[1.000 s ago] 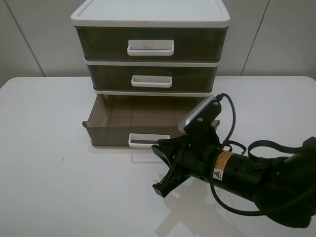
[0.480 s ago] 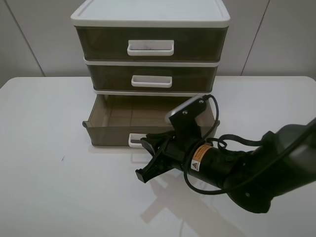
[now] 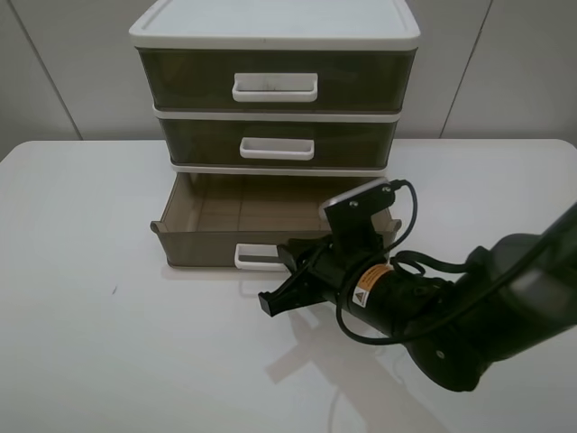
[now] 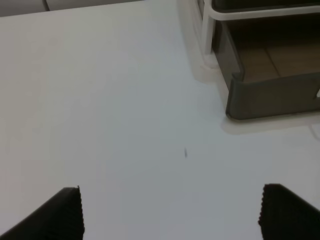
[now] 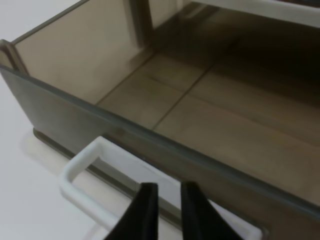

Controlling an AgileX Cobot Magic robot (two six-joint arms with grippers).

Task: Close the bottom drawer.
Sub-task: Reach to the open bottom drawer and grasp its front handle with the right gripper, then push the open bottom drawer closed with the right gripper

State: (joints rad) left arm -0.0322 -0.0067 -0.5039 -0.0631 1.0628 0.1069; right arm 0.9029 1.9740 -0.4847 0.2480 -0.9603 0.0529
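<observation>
The white table [image 3: 72,343] bears a three-drawer unit [image 3: 275,27], its bottom drawer [image 3: 194,245] pulled out.

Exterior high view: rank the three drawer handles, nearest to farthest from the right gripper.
1. bottom drawer handle: lowest tier, pulled out, right in front of the right gripper.
2. middle drawer handle: one tier up, set further back.
3. top drawer handle: highest tier, farthest.
</observation>
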